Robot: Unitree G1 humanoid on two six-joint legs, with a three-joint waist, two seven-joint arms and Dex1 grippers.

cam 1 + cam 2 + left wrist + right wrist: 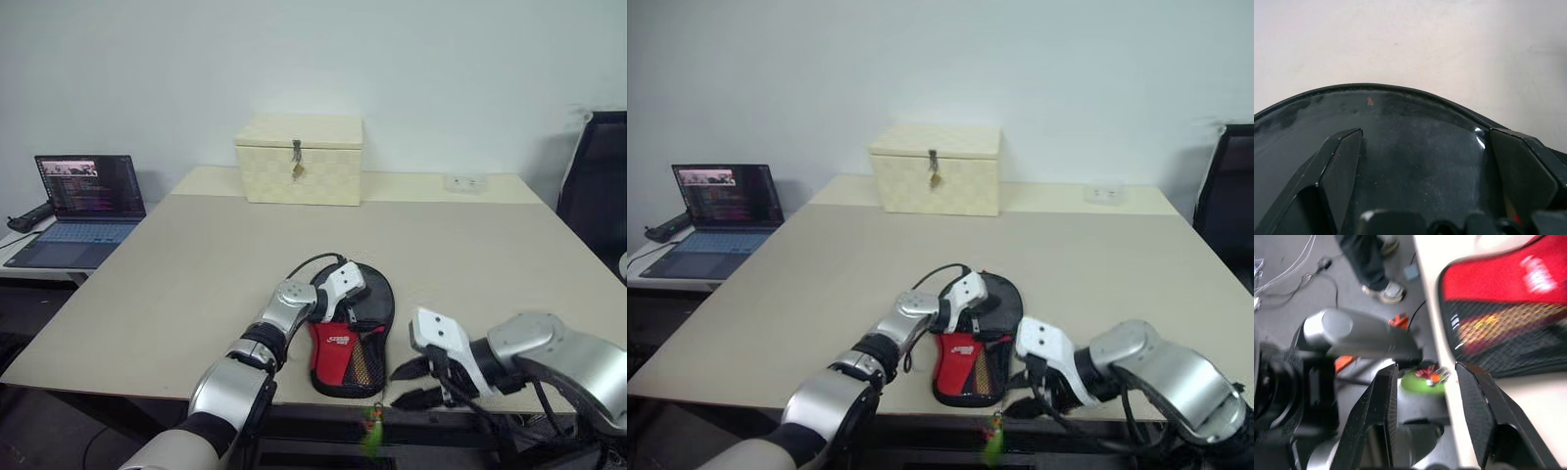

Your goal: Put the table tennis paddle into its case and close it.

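Note:
The case (343, 352) lies near the table's front edge, with its red logo panel and mesh pocket toward me and its round black end farther away. A green tag (372, 431) on a cord hangs from it over the edge. My left gripper (343, 311) rests open over the round end. In the left wrist view its fingers (1337, 166) straddle a glossy black rounded face (1415, 147), the round end of the case. My right gripper (411, 384) hovers open and empty at the table's edge, just right of the case. The tag (1422, 379) shows beyond its fingers.
A cream checkered latched box (299, 159) stands at the back of the table (196, 264), with a white socket strip (465, 182) to its right. A laptop (83, 206) sits on a side desk at left. A black chair (598, 186) stands at right. A person's feet (1376, 274) are on the floor.

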